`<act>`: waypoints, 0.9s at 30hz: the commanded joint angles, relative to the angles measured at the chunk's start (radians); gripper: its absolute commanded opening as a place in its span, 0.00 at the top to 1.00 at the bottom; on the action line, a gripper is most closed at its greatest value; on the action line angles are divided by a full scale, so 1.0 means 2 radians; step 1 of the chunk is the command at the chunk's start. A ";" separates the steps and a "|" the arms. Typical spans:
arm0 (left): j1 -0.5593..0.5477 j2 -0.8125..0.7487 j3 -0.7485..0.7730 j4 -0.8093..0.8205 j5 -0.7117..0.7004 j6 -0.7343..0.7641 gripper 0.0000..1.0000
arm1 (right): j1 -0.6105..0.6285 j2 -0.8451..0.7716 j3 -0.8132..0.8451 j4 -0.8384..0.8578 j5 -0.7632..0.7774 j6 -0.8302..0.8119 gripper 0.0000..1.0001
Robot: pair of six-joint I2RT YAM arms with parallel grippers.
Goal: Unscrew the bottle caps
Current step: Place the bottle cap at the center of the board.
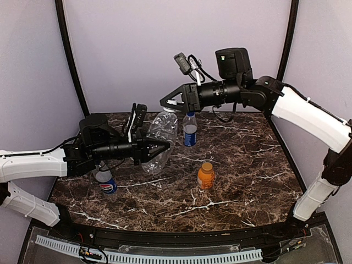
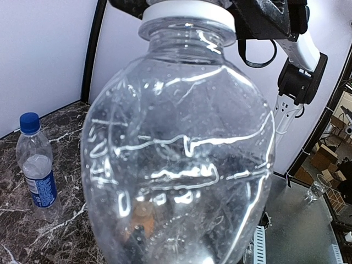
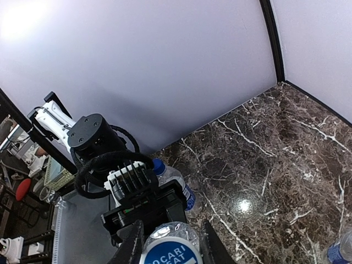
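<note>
Bulbous, crinkled clear bottle (image 2: 176, 165) — left fingers (image 1: 159, 146) pinch its belly, right fingers (image 3: 133, 250) clamp its white cap (image 2: 187, 12).

Readable print: one cap and one brand mark

The cap (image 3: 170, 254) atop the large clear bottle (image 1: 165, 127) bears white capitals on a blue disc, cut off at the right wrist view's lower edge: "OCARI" above "EAT". Left of and nearer than that bottle, the Pepsi bottle (image 1: 108, 186) shows the round red, white and blue mark on its blue label. Just right of the large bottle, the small bottle's blue label (image 1: 190, 135) is too small to read.
</note>
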 commanded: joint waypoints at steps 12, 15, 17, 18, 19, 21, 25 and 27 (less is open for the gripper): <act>-0.001 -0.033 -0.013 0.036 0.112 0.004 0.67 | -0.056 -0.048 -0.051 0.074 -0.260 -0.165 0.77; -0.001 -0.032 -0.018 0.049 0.169 -0.005 0.67 | -0.065 -0.039 -0.045 0.080 -0.313 -0.173 0.72; -0.001 -0.029 -0.019 0.050 0.192 -0.010 0.66 | -0.070 -0.032 -0.042 0.087 -0.336 -0.171 0.71; -0.001 -0.026 -0.020 0.050 0.197 -0.011 0.66 | -0.072 -0.029 -0.041 0.089 -0.345 -0.171 0.71; -0.001 -0.025 -0.020 0.052 0.208 -0.015 0.67 | -0.073 -0.027 -0.040 0.091 -0.352 -0.171 0.70; -0.001 -0.020 -0.022 0.066 0.222 -0.025 0.67 | -0.074 -0.024 -0.040 0.093 -0.369 -0.174 0.68; -0.001 -0.008 -0.028 0.106 0.240 -0.046 0.67 | -0.075 -0.019 -0.039 0.100 -0.395 -0.179 0.68; -0.001 -0.002 -0.025 0.114 0.245 -0.051 0.67 | -0.075 -0.017 -0.034 0.100 -0.395 -0.174 0.69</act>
